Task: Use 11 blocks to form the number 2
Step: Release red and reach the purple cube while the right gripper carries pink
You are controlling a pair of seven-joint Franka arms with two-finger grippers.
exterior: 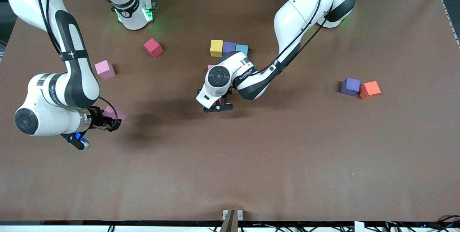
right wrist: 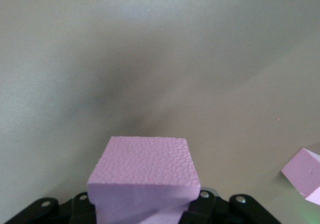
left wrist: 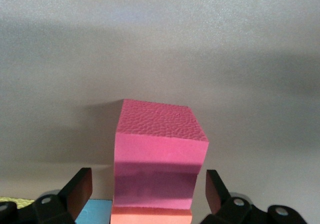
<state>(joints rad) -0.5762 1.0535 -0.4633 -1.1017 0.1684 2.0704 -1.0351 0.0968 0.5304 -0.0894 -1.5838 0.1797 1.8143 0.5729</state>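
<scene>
Left gripper (left wrist: pixel 150 191): fingers spread wide, standing clear on both sides of a deep pink block (left wrist: pixel 157 149); nothing grasped; low over the middle of the table (exterior: pixel 287 153).
Deep pink block: resting on the table between the left gripper's fingers, touching neither; an orange-red block (left wrist: pixel 150 216) just beside it, next to a light blue block (left wrist: pixel 95 210). In the front view this block is hidden under the left wrist.
Right gripper (exterior: pixel 111 118): clenched on a pale pink block (right wrist: pixel 145 179); raised above the table toward the right arm's end.
Top row of the number 2: yellow block (exterior: pixel 216 48), purple block (exterior: pixel 229 47) and light blue block in a line, touching, at mid-table.
Row below: pink edge (exterior: pixel 210 67) showing beside the left wrist; remainder hidden.
Loose blocks, right arm's end: red-pink block (exterior: pixel 153 47); light pink block (exterior: pixel 105 69) nearer the front camera than it, well apart.
Loose blocks, left arm's end: second purple block (exterior: pixel 350 86) and orange block (exterior: pixel 370 90), touching.
</scene>
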